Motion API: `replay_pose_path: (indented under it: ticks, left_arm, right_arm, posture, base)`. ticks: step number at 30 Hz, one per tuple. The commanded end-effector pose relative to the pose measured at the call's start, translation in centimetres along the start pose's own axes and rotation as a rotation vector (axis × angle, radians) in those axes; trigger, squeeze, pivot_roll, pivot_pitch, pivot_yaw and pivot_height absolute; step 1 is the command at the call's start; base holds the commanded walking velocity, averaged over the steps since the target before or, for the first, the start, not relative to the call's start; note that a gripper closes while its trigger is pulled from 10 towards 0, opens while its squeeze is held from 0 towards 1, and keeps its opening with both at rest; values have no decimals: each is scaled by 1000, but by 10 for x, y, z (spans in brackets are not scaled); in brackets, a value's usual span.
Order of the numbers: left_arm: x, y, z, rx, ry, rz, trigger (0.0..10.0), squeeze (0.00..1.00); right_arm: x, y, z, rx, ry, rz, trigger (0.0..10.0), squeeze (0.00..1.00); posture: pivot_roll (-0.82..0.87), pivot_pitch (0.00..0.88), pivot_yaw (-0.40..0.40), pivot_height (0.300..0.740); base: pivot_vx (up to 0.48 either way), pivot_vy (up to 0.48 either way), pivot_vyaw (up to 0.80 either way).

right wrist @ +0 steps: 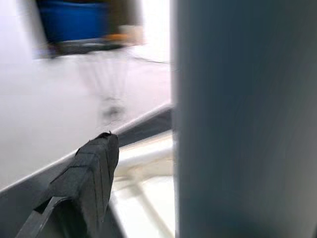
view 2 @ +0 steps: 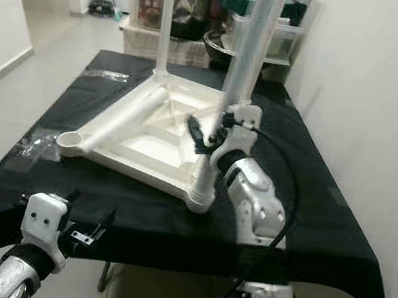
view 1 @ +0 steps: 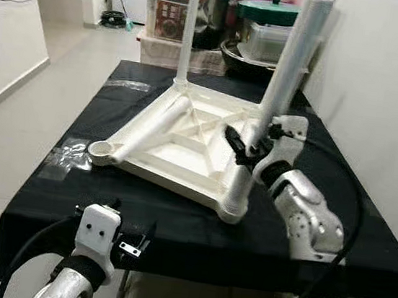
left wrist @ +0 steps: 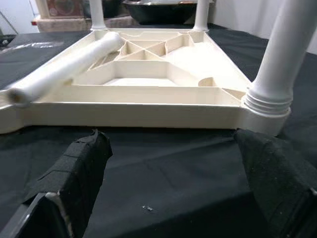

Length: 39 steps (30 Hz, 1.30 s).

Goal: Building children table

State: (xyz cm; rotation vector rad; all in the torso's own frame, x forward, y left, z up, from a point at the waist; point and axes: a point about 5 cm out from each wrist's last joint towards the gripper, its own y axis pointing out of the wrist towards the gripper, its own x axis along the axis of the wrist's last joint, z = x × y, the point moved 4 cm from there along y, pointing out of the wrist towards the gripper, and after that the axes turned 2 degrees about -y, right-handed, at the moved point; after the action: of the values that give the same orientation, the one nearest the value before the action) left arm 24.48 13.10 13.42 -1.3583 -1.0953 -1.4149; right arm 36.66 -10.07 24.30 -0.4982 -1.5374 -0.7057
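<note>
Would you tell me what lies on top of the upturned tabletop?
A loose leg lies across the tabletop; three other legs stand screwed into its corners, the nearest at the right gripper. The cloth hides what is beneath.

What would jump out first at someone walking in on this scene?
An upside-down cream plastic children's table top lies on a black-draped table, with white legs standing up from its corners and one loose white tube leg lying across it. The robot's right gripper is at the near upright white leg. The left gripper hovers open at the near edge of the black cloth.
</note>
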Motion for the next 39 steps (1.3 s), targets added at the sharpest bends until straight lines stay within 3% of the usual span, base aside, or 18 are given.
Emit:
replay_pose_path:
  ticks: [1, 7, 8, 9, 11, 12, 16, 17, 20, 26, 27, 28, 30, 32, 33, 34, 38, 39]
  left_arm:
    - [-3, 1, 0, -11, 0, 9, 10000, 0]
    - [-3, 2, -2, -11, 5, 2, 10000, 0]
    - [-3, 1, -3, -7, 3, 1, 10000, 0]
    - [-4, 1, -3, -4, 1, 1, 10000, 0]
    - [-4, 1, -3, -4, 1, 1, 10000, 0]
    - [-4, 0, -2, -2, 1, 2, 10000, 0]
    - [-3, -3, -1, -6, -2, 9, 10000, 0]
    - [-3, -3, -1, -6, -2, 9, 10000, 0]
    - [-4, -2, -3, -14, -9, 10, 10000, 0]
    - [-5, -4, -5, -28, -15, 16, 10000, 0]
    - [-4, -6, -4, -24, -15, 18, 10000, 0]
    - [-4, -7, -3, -21, -15, 20, 10000, 0]
    - [-4, -7, -3, -21, -15, 20, 10000, 0]
    - [-4, -6, -3, -24, -21, 19, 10000, 0]
    - [-4, -6, -3, -24, -21, 19, 10000, 0]
    - [-4, -4, -5, -34, -24, 16, 10000, 0]
    - [-5, -2, -7, -42, -26, 14, 10000, 0]
    - [-5, -2, -8, -44, -27, 14, 10000, 0]
  right_arm:
    - [-2, 4, 25, 248, -65, 21, 10000, 0]
    - [-24, 11, 39, 416, -105, 105, 9922, 0]
    - [-28, 11, 45, 472, -92, 112, 9176, 0]
    - [-30, 10, 51, 508, -82, 111, 3490, 0]
    - [-30, 10, 51, 508, -82, 111, 3490, 0]
    - [-32, 8, 55, 531, -66, 110, 0, 0]
    - [-43, 24, 33, 222, -45, 135, 0, 0]
    - [-43, 24, 33, 222, -45, 135, 0, 0]
    - [-77, 11, -26, -336, -91, 321, 0, 0]
    - [-77, -16, -34, -583, -44, 303, 0, 0]
    - [-71, -15, -25, -572, -56, 285, 2510, 0]
    - [-65, -12, -17, -539, -72, 269, 9882, 0]
    - [-65, -12, -17, -539, -72, 269, 9882, 0]
    - [-47, 2, 8, -400, -44, 181, 10000, 0]
    - [-47, 2, 8, -400, -44, 181, 10000, 0]
    - [-29, 12, 24, -253, -15, 103, 10000, 1000]
    - [-21, 20, 33, -144, -10, 99, 10000, 1000]
    - [-15, 23, 34, -93, -24, 87, 10000, 0]
  posture:
    - [91, 0, -85, 740]
    - [105, 0, -110, 740]
    - [107, 0, -112, 740]
    - [111, 0, -114, 740]
    - [111, 0, -114, 740]
    - [115, 0, -114, 740]
    - [99, 0, -102, 740]
    - [99, 0, -102, 740]
    - [79, 0, -90, 740]
    - [71, 0, -79, 740]
    - [69, 0, -77, 740]
    - [68, 0, -75, 740]
    - [68, 0, -75, 740]
    - [60, 0, -72, 740]
    - [60, 0, -72, 740]
    - [58, 0, -73, 740]
    - [56, 0, -76, 740]
    - [63, 0, -82, 740]
  base:
    - [0, 0, 0]
    - [0, 0, 0]
    - [0, 0, 0]
    - [0, 0, 0]
    - [0, 0, 0]
    - [0, 0, 0]
    - [0, 0, 0]
    - [0, 0, 0]
    - [0, 0, 0]
    - [0, 0, 0]
    - [0, 0, 0]
    - [0, 0, 0]
    - [0, 0, 0]
    - [0, 0, 0]
    - [0, 0, 0]
    - [0, 0, 0]
    - [0, 0, 0]
    - [0, 0, 0]
